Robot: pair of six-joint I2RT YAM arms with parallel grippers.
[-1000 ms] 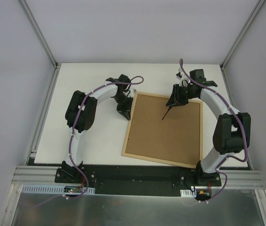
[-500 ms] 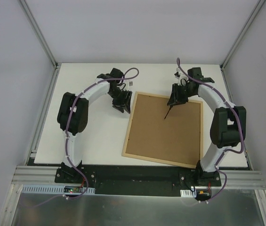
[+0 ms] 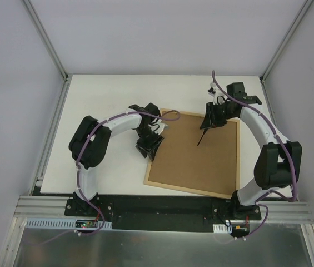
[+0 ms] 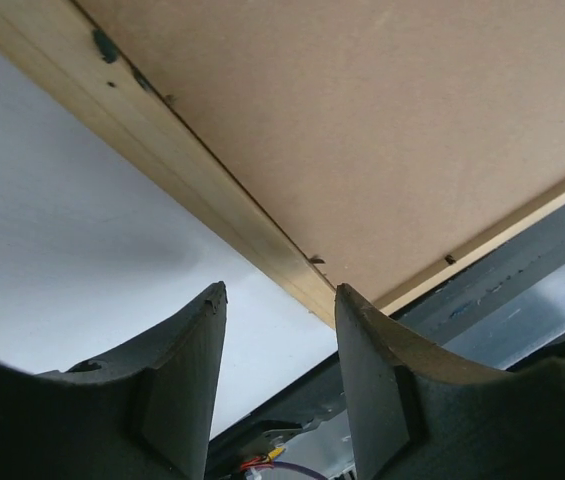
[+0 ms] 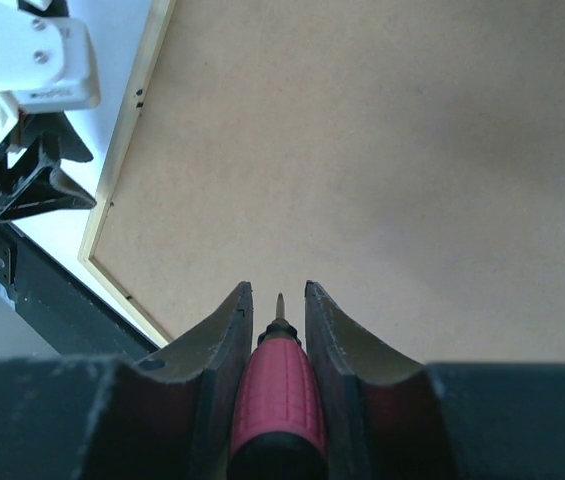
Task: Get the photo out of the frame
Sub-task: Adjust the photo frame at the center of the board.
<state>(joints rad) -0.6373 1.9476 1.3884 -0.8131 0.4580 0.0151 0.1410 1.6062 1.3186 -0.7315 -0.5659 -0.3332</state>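
Note:
The frame (image 3: 193, 156) lies face down on the white table, its brown fibreboard back up, ringed by a thin light wood rail (image 4: 192, 170). The photo is hidden under the back. My left gripper (image 3: 150, 149) is open and empty just over the frame's left rail, near its front corner; in the left wrist view (image 4: 280, 295) the rail runs past the fingertips. My right gripper (image 3: 208, 123) is shut on a red-handled screwdriver (image 5: 277, 385) and holds it above the upper middle of the back (image 5: 382, 150). The thin shaft (image 3: 201, 137) points down at the board.
The white table (image 3: 106, 100) is bordered by aluminium posts at the back corners and a black mounting rail (image 3: 162, 206) along the near edge. The frame's front left corner lies close to that near edge. My left gripper also shows in the right wrist view (image 5: 32, 190).
My left arm has moved from about the middle of the frame's left rail a little way along it toward the front. My right gripper with the screwdriver has barely shifted.

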